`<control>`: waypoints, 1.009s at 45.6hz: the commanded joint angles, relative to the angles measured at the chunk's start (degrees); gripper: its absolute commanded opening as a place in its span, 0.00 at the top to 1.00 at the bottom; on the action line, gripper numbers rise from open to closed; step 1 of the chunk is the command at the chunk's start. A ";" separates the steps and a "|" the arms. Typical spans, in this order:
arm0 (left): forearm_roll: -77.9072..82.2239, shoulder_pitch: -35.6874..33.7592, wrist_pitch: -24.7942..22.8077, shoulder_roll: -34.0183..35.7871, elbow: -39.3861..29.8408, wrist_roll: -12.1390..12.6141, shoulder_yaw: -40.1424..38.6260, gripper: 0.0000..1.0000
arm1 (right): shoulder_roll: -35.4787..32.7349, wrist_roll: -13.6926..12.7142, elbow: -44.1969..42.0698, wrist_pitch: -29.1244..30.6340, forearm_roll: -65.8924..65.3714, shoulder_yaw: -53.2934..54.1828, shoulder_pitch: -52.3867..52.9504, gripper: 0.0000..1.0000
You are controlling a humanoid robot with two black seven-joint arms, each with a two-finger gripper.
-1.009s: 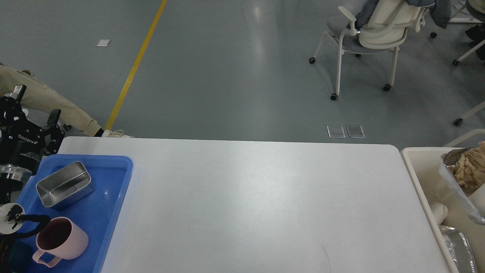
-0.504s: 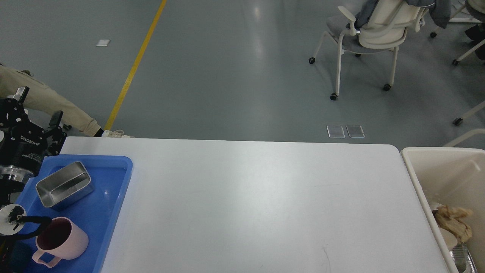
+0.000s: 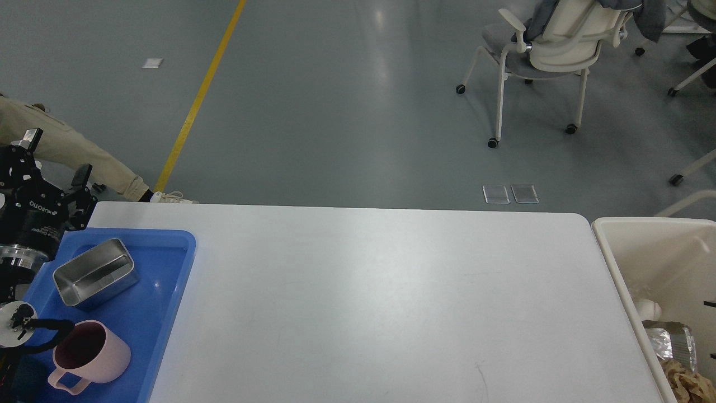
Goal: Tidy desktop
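Observation:
The white desktop (image 3: 380, 291) fills the middle of the head view, and its middle is bare. My left gripper (image 3: 56, 157) is open and empty, raised past the table's far left corner, above the blue tray (image 3: 168, 313). At the right stands a cream bin (image 3: 615, 263). In it lie a crumpled foil tray (image 3: 668, 338) and brown crumpled paper (image 3: 685, 383). Of my right gripper only two small dark slivers (image 3: 710, 305) show at the right edge over the bin.
The blue tray holds a steel rectangular container (image 3: 95, 272) and a pink mug (image 3: 89, 354). A person's leg and shoe (image 3: 168, 197) are behind the table's far left corner. A white wheeled chair (image 3: 548, 50) stands on the floor beyond.
The foil tray with brown paper, held high over the bin a second ago, has dropped and now lies low in the bin. My left gripper has barely shifted.

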 commanded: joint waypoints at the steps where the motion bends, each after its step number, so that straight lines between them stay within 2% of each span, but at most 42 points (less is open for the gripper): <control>1: -0.01 -0.03 0.08 0.37 0.40 0.06 0.10 0.03 | 0.26 -0.02 -0.58 -0.21 -0.08 -0.01 3.81 0.00; 12: -0.01 -0.03 0.17 0.28 0.40 -0.03 0.19 0.03 | 4.56 0.15 -0.22 -0.21 -0.08 -0.01 13.91 0.00; 26: -0.01 0.14 0.17 -0.16 0.40 -0.20 0.19 0.03 | 18.70 0.15 -0.13 -0.21 0.36 1.48 24.20 0.00; 37: -0.27 0.14 -0.01 -1.30 0.40 -0.55 -0.78 0.03 | 26.27 -0.28 1.09 0.93 4.40 28.80 20.61 0.00; 46: -3.17 1.20 -0.53 -2.00 0.40 -0.55 -0.87 0.03 | 29.35 -0.29 9.87 2.69 4.67 39.80 13.84 0.00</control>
